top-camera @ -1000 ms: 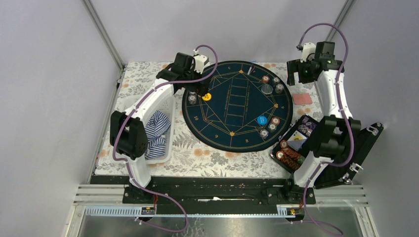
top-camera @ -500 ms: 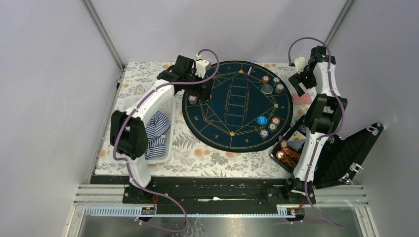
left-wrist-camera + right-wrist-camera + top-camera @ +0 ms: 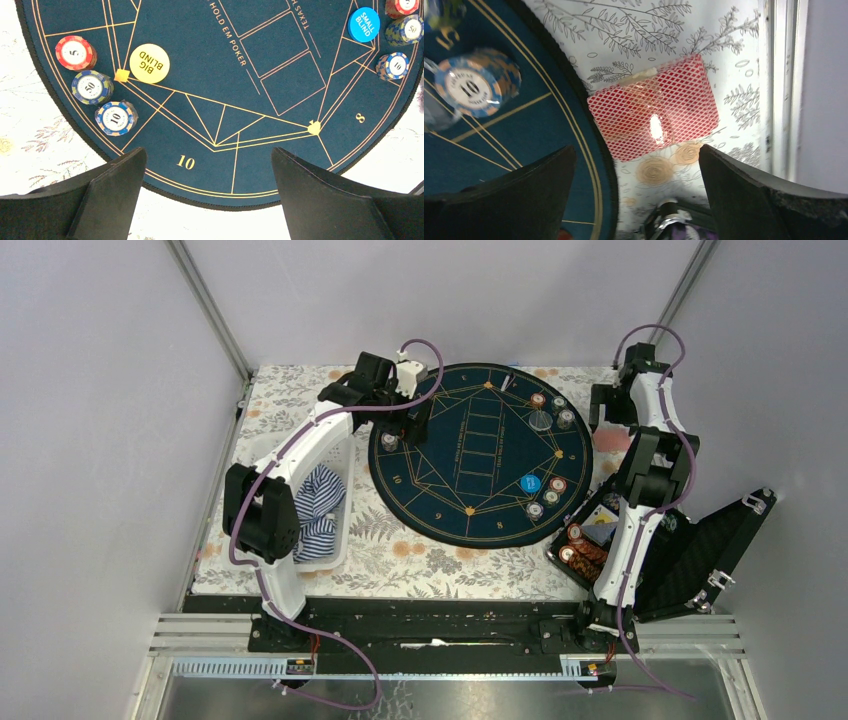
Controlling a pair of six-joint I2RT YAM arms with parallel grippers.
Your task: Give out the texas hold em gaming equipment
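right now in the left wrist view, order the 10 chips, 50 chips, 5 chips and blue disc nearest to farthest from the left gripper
From the left gripper:
1. 10 chips, near left
2. 50 chips, left, just beyond
3. 5 chips, far left
4. blue disc, far right

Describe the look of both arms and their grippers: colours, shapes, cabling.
Both the left arm and the right arm have white curved link shells with bulky black joint housings. A purple cable loops along each. The left gripper and right gripper carry broad, matte black, wedge-shaped fingers. No markings are readable.
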